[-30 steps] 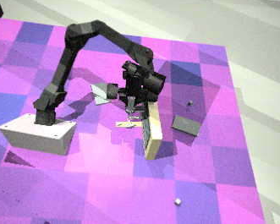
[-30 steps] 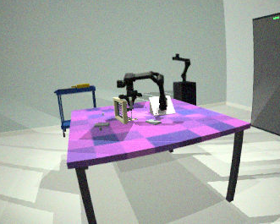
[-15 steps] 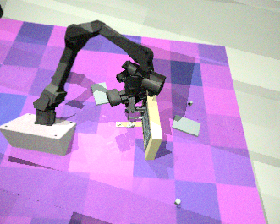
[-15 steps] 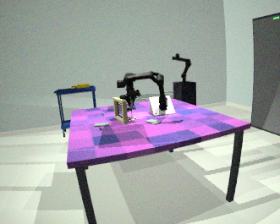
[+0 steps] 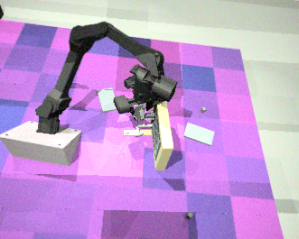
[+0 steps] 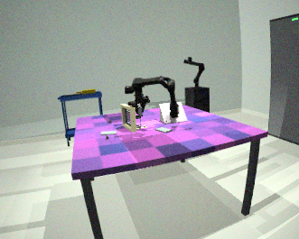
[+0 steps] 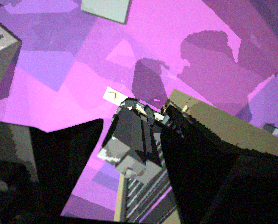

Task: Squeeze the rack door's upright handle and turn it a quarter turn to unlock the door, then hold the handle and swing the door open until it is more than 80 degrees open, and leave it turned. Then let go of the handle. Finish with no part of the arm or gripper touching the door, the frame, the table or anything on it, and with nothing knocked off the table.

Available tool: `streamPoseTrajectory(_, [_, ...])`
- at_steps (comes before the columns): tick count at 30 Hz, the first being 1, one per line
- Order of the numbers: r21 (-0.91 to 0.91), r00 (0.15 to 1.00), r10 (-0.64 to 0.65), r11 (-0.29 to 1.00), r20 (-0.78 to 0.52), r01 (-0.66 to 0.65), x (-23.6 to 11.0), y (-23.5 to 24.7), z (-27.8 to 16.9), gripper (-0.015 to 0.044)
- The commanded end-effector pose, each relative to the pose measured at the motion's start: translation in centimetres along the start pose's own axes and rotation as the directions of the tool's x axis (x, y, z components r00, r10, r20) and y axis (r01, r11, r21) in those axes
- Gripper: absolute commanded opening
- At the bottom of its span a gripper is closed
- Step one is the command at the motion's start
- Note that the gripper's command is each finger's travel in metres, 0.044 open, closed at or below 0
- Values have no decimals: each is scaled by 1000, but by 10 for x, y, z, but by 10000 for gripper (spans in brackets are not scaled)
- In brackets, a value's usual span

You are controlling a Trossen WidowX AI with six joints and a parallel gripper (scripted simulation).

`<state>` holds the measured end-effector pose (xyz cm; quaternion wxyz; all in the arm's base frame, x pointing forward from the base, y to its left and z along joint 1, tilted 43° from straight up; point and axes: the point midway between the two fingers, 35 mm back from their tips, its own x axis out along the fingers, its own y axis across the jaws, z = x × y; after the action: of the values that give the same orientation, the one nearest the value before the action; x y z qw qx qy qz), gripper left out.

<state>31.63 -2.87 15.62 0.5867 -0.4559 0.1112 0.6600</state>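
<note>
The cream rack frame (image 5: 166, 138) (image 6: 133, 119) stands upright on the table; in the wrist view its dark slats (image 7: 145, 197) show low in the middle. A grey upright handle (image 7: 131, 162) stands between the two dark fingers, tilted relative to them. My gripper (image 7: 132, 127) is partly open around the handle, with gaps beside it. In the top view the gripper is over the near-left side of the frame, close to its top. The door's outline is mostly hidden by the gripper, and its opening angle cannot be told. Contact with the handle cannot be told.
A pale plate (image 5: 192, 133) lies right of the frame, another pale plate (image 5: 107, 100) left of the gripper. Small grey cubes (image 5: 203, 109) (image 5: 190, 215) lie on the table. A small white strip (image 5: 130, 133) (image 7: 112, 95) lies beside the frame. The arm's white base (image 5: 41, 142) stands at left.
</note>
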Motion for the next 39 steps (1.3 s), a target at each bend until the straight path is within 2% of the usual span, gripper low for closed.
streamPoseTrajectory(1, [65, 1000, 1, 998, -2, -1, 0, 0, 0, 294])
streamPoseTrajectory(6, [308, 1000, 1, 952, -2, -1, 0, 0, 0, 294])
streamPoseTrajectory(11, [531, 1000, 1, 847, -2, 0, 0, 0, 0, 294])
streamPoseTrajectory(22, [894, 1000, 1, 449, -2, 1, 0, 0, 0, 294])
streamPoseTrajectory(31, [1000, 1000, 1, 20, -2, 2, 0, 0, 0, 294])
streamPoseTrajectory(39, [930, 1000, 1, -368, -2, 2, 0, 0, 0, 294])
